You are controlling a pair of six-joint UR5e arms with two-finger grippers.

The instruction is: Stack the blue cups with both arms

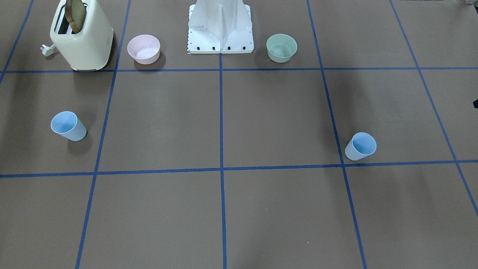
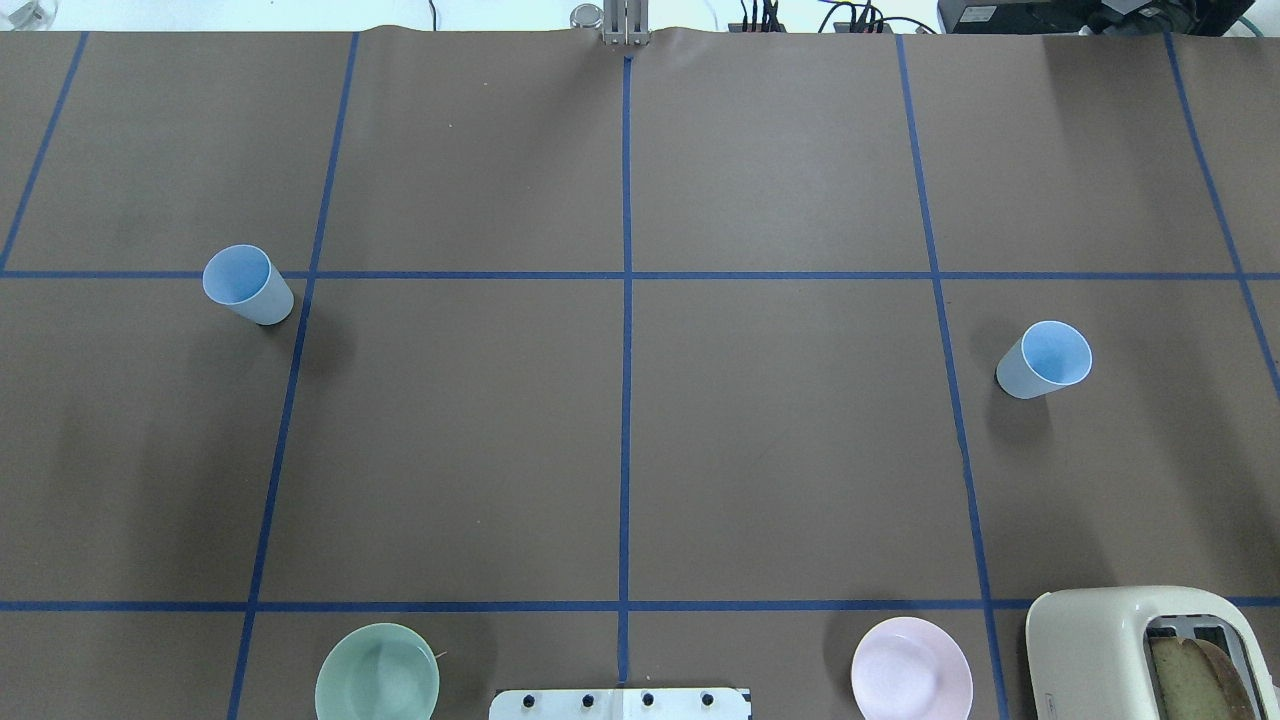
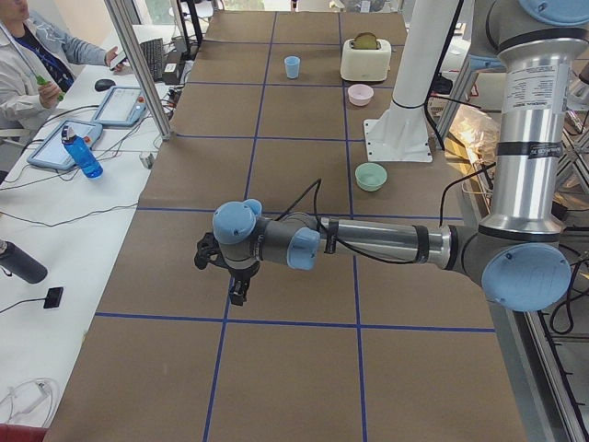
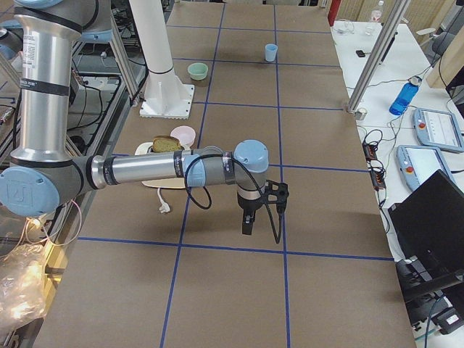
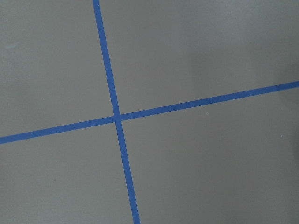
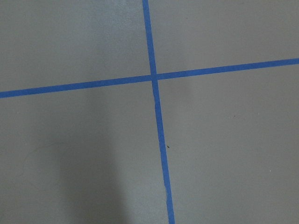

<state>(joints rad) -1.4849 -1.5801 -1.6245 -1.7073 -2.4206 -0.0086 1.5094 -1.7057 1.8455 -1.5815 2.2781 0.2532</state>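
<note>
Two pale blue cups stand upright and far apart on the brown table. One cup [image 2: 248,284] is on the robot's left side and also shows in the front view [image 1: 360,146]. The other cup [image 2: 1045,359] is on the right side and also shows in the front view [image 1: 68,126]. The left gripper [image 3: 237,293] shows only in the exterior left view, pointing down above the table. The right gripper [image 4: 248,226] shows only in the exterior right view. Both are open. Both wrist views show only table and blue tape lines.
A cream toaster [image 1: 82,35] with a bread slice stands near the base on the robot's right, with a pink bowl [image 1: 143,48] beside it. A green bowl [image 1: 281,47] sits on the other side of the white base column [image 1: 220,26]. An operator [image 3: 28,64] sits at a side desk.
</note>
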